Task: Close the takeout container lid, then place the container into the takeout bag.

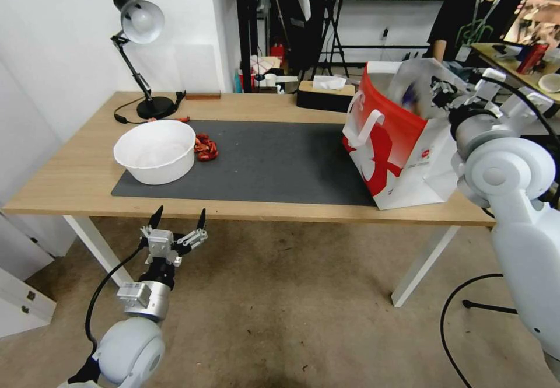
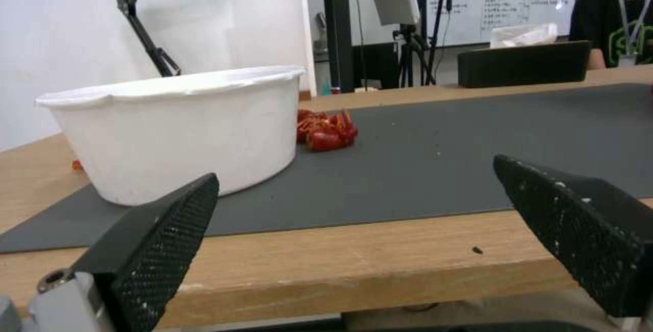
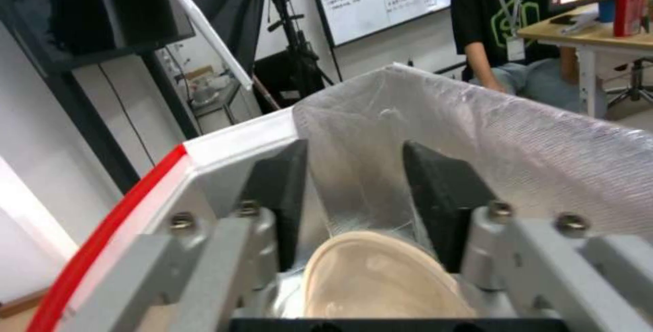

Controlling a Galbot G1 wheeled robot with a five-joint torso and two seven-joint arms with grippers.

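- R claw [image 1: 444, 93] over takeout bag [image 1: 402, 154] at desk [image 1: 87, 172] R end, letting go of the container [image 1: 417, 87] at bag mouth.
- L claw [image 1: 178, 219] wide, below desk front edge.
- White bowl [image 1: 155, 151], red bits [image 1: 206, 147] on mat [image 1: 274, 160].
- Bag logo unreadable.

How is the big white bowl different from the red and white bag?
The round white bowl is low; the boxy red-and-white takeout bag is taller, with flat white handles. The bowl sits on the dark grey mat; the bag stands at its right end, the right gripper at its mouth. Both are open-topped.
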